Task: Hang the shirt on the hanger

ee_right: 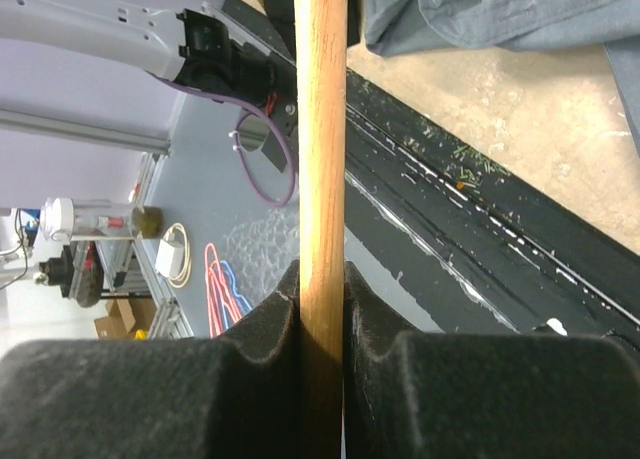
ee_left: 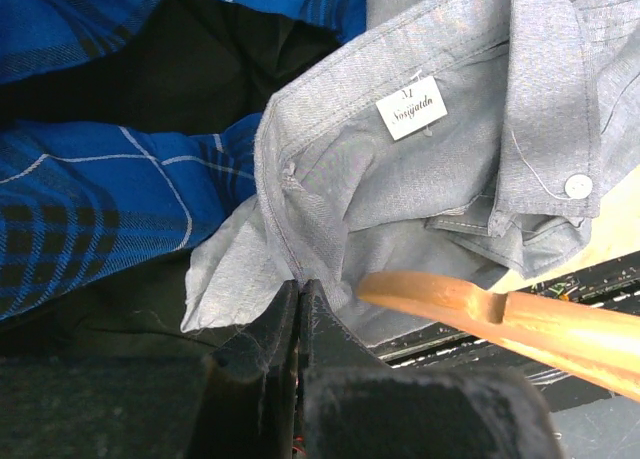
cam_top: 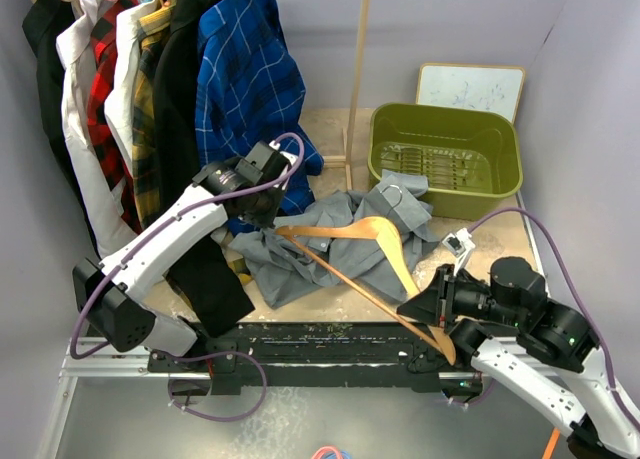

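Lower right of the overhead view, nearest us: our right tool (cam_top: 428,314) is pressed tight on the hanger (cam_top: 397,257), clamping its sloping shoulder near the low end. That arm sits folded and low, its wrist aimed at mid-frame. The wood is stiff and light, so we judge it will steer as one piece, though it could swivel between the pads.

From there the hanger slants up across the shirt (cam_top: 300,264), which lies crumpled on the table (cam_top: 500,241) in the centre of the frame. It's soft, limp cloth that will sag wherever we aren't holding it. The collar and shoulder seam look to us like the best places to grip.

Further up, left of centre, our left tool (cam_top: 262,204) is pressed together on a fold of the shirt beside the collar. That arm reaches up and over, its wrist bent down. The hanger's tip sits just beside the open neck. Beyond hangs a blue checked shirt (cam_top: 245,69).
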Controlling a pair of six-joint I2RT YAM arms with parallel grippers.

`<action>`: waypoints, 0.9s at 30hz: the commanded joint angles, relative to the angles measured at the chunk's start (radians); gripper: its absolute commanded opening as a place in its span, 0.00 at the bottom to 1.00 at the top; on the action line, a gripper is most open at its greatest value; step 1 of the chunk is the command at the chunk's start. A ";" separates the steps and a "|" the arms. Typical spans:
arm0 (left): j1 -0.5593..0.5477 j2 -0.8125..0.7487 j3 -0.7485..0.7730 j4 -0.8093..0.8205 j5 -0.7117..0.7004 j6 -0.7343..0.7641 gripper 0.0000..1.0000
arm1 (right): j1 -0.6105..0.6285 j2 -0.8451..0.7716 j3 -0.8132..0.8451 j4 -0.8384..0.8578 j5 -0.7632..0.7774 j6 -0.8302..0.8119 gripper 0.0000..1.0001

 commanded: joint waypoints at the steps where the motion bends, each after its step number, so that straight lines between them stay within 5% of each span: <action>1: 0.002 -0.044 0.018 0.036 0.034 0.010 0.00 | 0.005 0.007 0.011 0.004 -0.019 -0.006 0.00; 12: 0.001 -0.057 0.103 -0.039 0.257 0.061 0.00 | 0.006 0.124 -0.069 0.225 -0.084 -0.057 0.00; 20: 0.001 -0.061 0.231 -0.054 0.285 0.148 0.00 | 0.006 0.245 -0.089 0.371 -0.154 -0.122 0.00; 27: 0.001 -0.016 0.350 -0.069 0.493 0.216 0.00 | 0.006 0.358 -0.124 0.608 -0.179 -0.143 0.00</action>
